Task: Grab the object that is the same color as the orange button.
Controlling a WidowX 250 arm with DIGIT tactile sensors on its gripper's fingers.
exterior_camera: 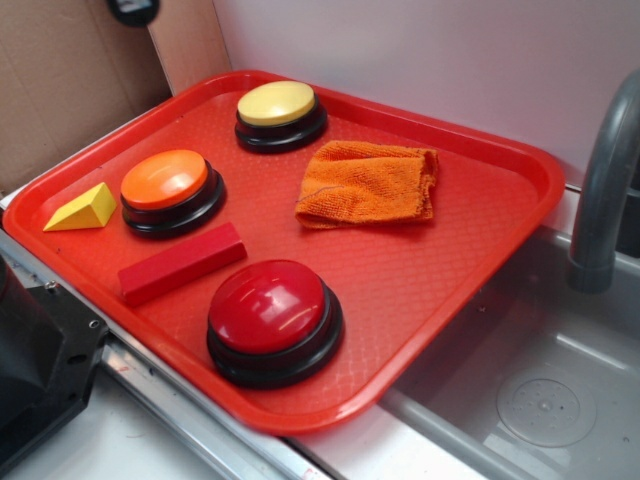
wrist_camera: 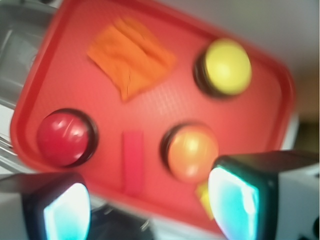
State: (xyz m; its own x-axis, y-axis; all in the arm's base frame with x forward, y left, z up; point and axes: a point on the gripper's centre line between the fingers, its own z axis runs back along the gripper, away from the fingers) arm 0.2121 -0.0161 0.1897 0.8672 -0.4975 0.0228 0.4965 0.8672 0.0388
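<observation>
tray: a red plastic tray point(exterior_camera: 470, 270) with a raised rim holds everything; its near right corner overhangs a grey sink point(exterior_camera: 560, 400), and a grey faucet point(exterior_camera: 605, 190) rises just beyond the right rim
open room: bare tray floor lies to the right of and in front of the orange rag point(exterior_camera: 368, 182), with the right rim the only edge close by on that side
crowded side: the left half is packed with the orange button point(exterior_camera: 168, 190), yellow button point(exterior_camera: 279, 113), red button point(exterior_camera: 272, 318), red block point(exterior_camera: 180, 262) and yellow wedge point(exterior_camera: 82, 208)
writing: none readable on any item; the wrist view is blurred
rag look: folded, nubby terry texture, the same orange as the button's dome, edges a little ragged and lying flat
rag place: back right part of the tray, just right of the yellow button, apart from every button and the block
gripper: the gripper point(wrist_camera: 150, 205) shows only in the wrist view, fingers spread wide at the bottom edge, above the tray with nothing between them
</observation>
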